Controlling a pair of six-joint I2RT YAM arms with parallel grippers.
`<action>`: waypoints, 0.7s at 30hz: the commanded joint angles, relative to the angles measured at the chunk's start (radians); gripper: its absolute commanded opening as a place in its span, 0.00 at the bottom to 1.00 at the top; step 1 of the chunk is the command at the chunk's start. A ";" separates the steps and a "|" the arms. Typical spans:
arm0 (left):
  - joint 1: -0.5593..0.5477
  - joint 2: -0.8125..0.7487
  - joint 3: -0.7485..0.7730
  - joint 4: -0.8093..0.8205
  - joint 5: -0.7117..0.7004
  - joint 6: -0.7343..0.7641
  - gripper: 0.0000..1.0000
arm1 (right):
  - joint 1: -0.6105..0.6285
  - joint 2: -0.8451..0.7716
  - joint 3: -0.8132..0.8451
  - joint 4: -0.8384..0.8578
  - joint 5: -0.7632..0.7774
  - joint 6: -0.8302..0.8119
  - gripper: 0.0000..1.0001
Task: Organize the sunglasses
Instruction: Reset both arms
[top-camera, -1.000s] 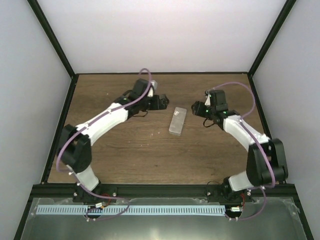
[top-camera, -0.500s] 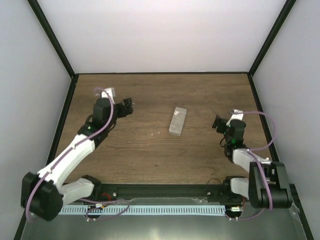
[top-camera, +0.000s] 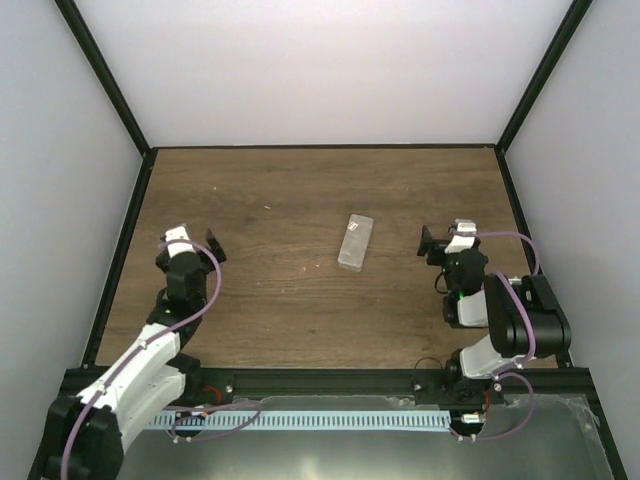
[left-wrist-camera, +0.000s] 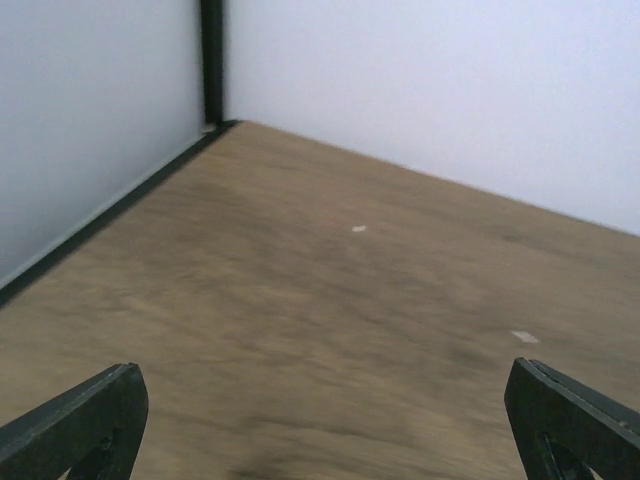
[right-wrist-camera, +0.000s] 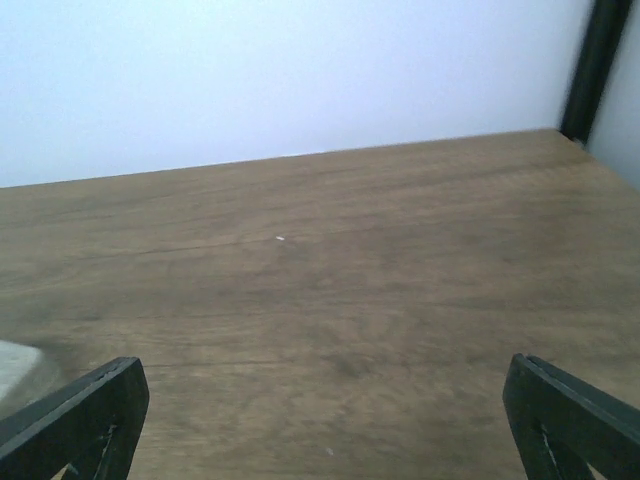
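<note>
The translucent rectangular case (top-camera: 355, 241) lies closed and flat on the wooden table (top-camera: 300, 190), near its middle. No pink-lensed sunglasses show in any view. My left gripper (top-camera: 190, 254) is open and empty, drawn back low at the near left; its wrist view (left-wrist-camera: 322, 390) shows only bare wood between the fingers. My right gripper (top-camera: 438, 244) is open and empty at the near right, to the right of the case and apart from it. In its wrist view (right-wrist-camera: 325, 375) a pale corner of the case (right-wrist-camera: 14, 364) shows at the left edge.
Black frame posts and white walls enclose the table on the left (top-camera: 118, 240), right (top-camera: 515, 200) and back. A few tiny white specks (left-wrist-camera: 359, 229) lie on the wood.
Both arms have pulled back from the case toward their bases; the left gripper moved down-left, the right folded in near its base. The case has not moved.
</note>
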 joint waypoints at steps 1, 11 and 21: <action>0.151 0.089 -0.048 0.224 0.018 0.093 1.00 | 0.008 0.013 0.068 0.036 -0.184 -0.113 1.00; 0.323 0.456 -0.011 0.592 0.182 0.214 1.00 | 0.014 0.011 0.065 0.042 -0.212 -0.134 1.00; 0.352 0.743 0.094 0.698 0.341 0.291 1.00 | 0.014 0.015 0.068 0.037 -0.192 -0.126 1.00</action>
